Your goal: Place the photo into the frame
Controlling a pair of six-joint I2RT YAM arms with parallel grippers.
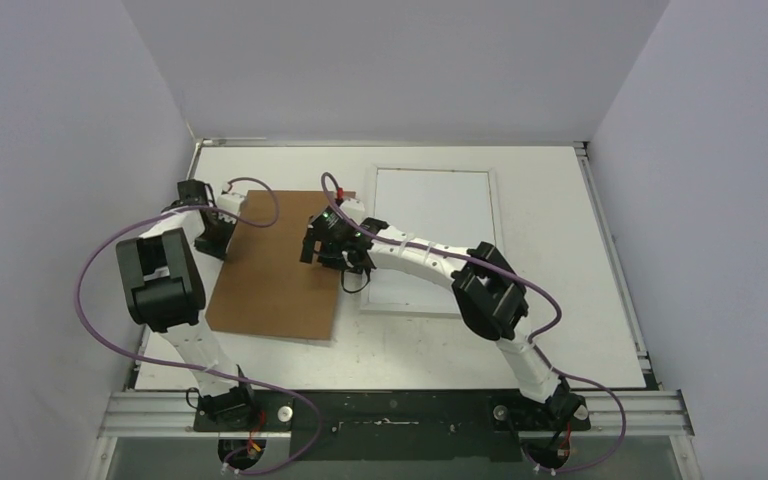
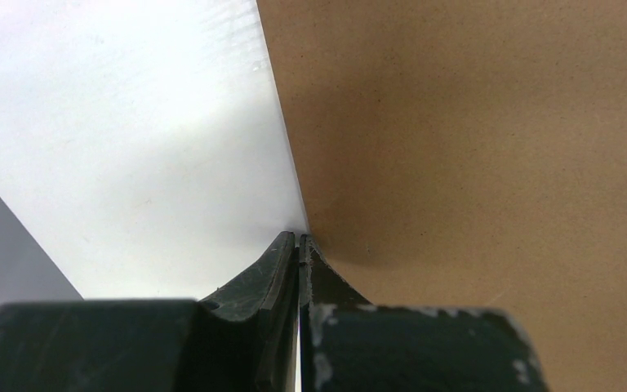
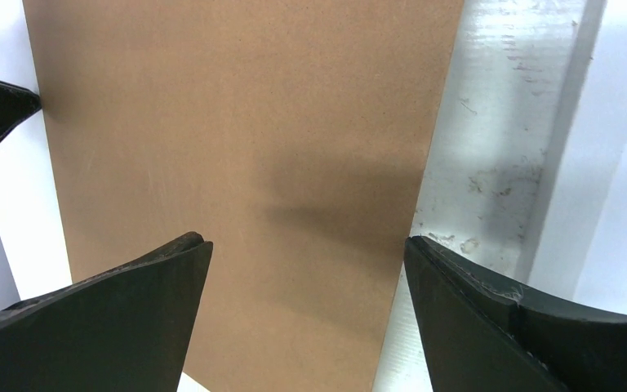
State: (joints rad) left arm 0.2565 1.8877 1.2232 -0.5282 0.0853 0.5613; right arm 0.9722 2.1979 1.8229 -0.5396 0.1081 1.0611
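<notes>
Top view: brown cardboard backing board [image 1: 275, 280] lies flat on the white tabletop [image 1: 580, 300], turned slightly off square, left of centre. The frame [image 1: 493, 235] lies flat just right of the board, well back on the tabletop, long side running away from the arm bases. A narrow strip of tabletop separates it from the board. Its inner panel reads plain white. The right arm crosses over its middle.

The photo: no printed face shows in any view, so I cannot tell where it is.

Left hand [image 2: 298, 241]: clenched, fingers pressed together. Left wrist view puts the tips right at the board's left edge, where brown meets white tabletop. I cannot tell whether any cardboard is pinched between them. In the top view this hand sits at the far part of the board's left edge.

Right hand [image 3: 308, 245]: released, fingers spread wide, nothing between them. Its wrist view has it straddling the board's right edge. The left finger is above the cardboard and the right finger above the scuffed strip of tabletop next to the frame's left rail. I cannot tell whether either finger touches the surface below.

The left hand's dark tip also shows at the left margin of the right wrist view, against the board's left edge.
</notes>
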